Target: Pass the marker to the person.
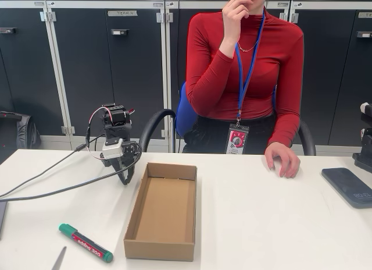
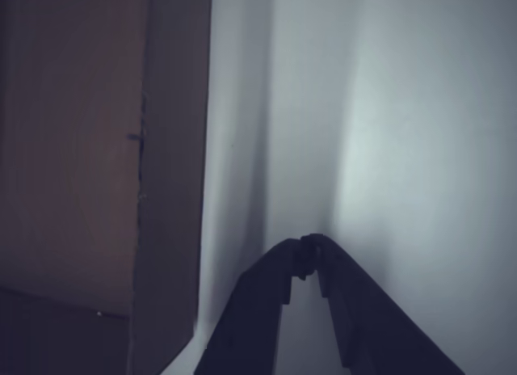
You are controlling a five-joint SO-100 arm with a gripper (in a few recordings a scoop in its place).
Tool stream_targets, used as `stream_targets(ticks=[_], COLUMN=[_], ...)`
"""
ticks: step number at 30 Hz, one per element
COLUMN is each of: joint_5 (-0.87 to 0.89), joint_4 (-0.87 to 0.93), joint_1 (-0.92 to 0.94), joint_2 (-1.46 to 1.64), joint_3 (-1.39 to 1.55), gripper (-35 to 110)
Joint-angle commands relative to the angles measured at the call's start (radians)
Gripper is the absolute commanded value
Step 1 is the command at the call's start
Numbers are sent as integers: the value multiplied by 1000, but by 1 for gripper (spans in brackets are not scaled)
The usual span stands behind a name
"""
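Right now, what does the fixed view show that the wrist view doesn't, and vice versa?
Fixed view alone: green marker lying on the table left of the cardboard box, the person seated behind, a phone. Wrist view alone: the hand's tips meeting, nothing between them. Shared: box wall, white tabletop, hand.

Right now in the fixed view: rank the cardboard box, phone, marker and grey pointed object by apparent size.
1. Cardboard box, clearly the largest.
2. Phone, cut off at the right edge, so its full size is unsure.
3. Marker, about as long as the phone's visible part but far thinner.
4. Grey pointed object, cropped at the bottom edge; only its tip shows.
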Motion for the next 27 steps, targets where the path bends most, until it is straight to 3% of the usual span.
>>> stream_targets(ticks=[1,12,21,27], joint_5=[66,328,566,469], joint_4=[-63,-245,-515,-615], joint_1=[3,-11,35,106], joint_2=[14,-12,-485,-819], joint_3=[-40,-373,-882,-1192], gripper=[-5,-5,-5,-5])
